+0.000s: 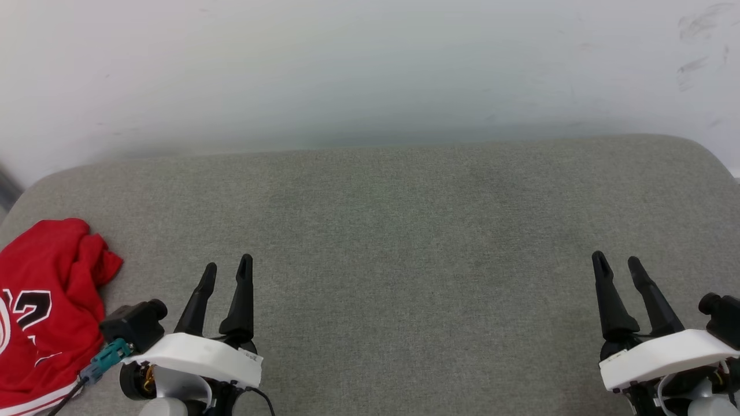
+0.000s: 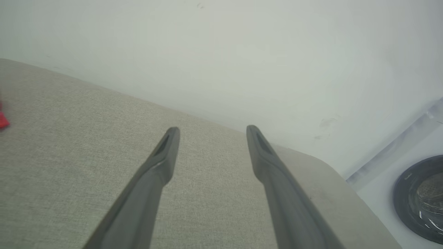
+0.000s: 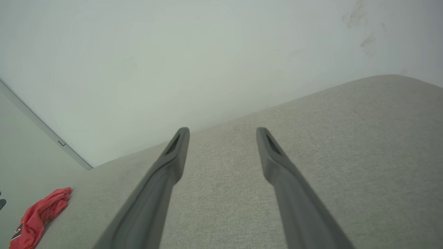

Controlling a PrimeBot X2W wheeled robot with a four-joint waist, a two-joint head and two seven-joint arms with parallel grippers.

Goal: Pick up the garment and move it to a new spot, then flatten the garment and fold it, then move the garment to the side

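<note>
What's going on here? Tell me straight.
Nothing is being handled yet. The garment, a red jersey, lies crumpled at the left end of the grey cushion. The left gripper is just beside it and the right gripper far to the right, both open and empty, pointing toward the white wall.

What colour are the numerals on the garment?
Black with white edging, on the red garment; the head view shows them best.

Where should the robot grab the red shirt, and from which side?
Probably the bunched-up fold at the garment's upper right corner, coming down from its right with the open left gripper. That ridge stands up crumpled, nearest those fingers, so it pinches easily.
</note>
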